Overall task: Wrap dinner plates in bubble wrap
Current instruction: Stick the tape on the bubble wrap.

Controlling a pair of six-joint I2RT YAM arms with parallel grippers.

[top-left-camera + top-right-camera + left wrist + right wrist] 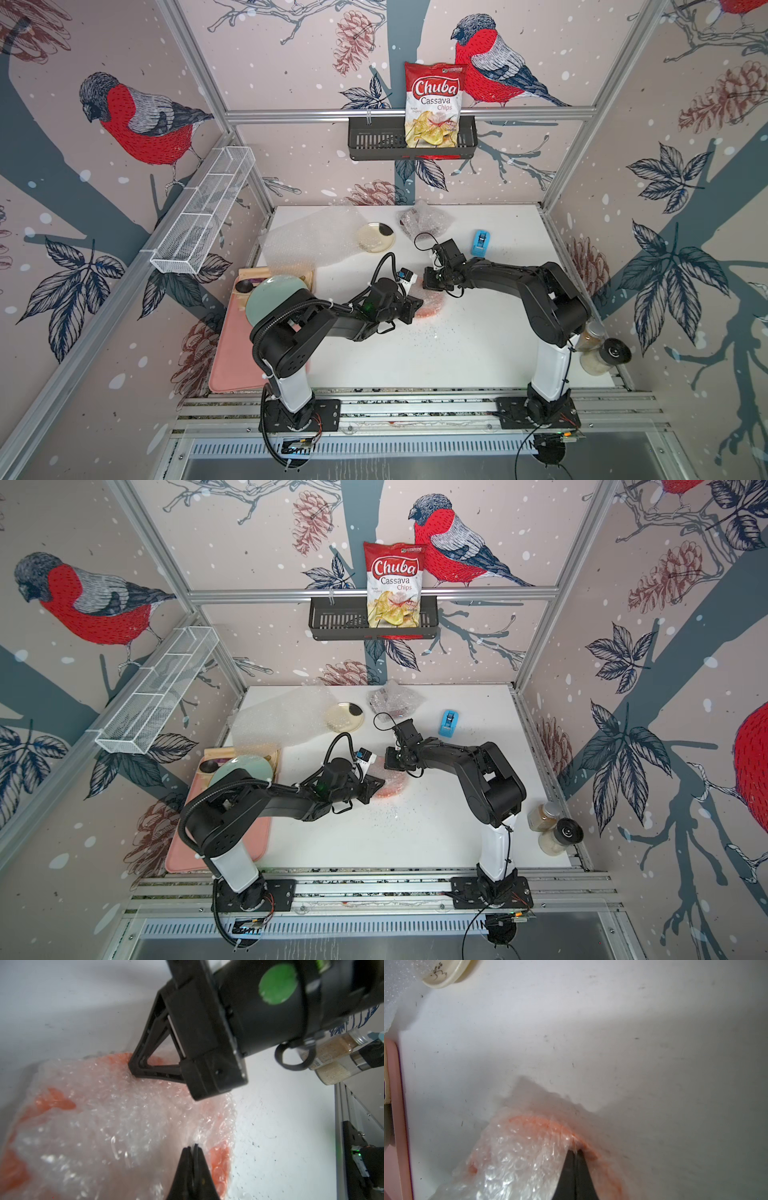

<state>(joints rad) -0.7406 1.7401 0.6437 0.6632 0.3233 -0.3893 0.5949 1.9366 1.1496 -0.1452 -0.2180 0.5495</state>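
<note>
- The orange plate (430,309) lies near the middle of the table (457,361), already covered in bubble wrap (116,1105).
- The left gripper (192,1147) is seen closed tight, with its tips at one edge of the wrap. The right gripper (575,1152) is likewise closed at the opposite rim. Whether a fold of film is nipped by either cannot be told.
- The folds may spring open once the tips are lifted, since crinkly film holds no crease. No tape is seen on the parcel, and the tape dispenser (481,242) stands well apart.
- If the two sides are pulled unevenly, the plate could be dragged across the smooth table, or a bare patch uncovered further.
- In the left wrist view both grippers are seen on the parcel at once. Patches of bare orange are also shown there, so the cover is judged loose.
- In the right wrist view that gripper's own tips and the near rim are shown.
- In both top views the parcel is largely hidden by the arms, but what remains is shown:
  - a cream plate (376,237), unwrapped;
  - a spare sheet (307,241) just beside it;
  - a wrapped bundle (424,220) behind.
</note>
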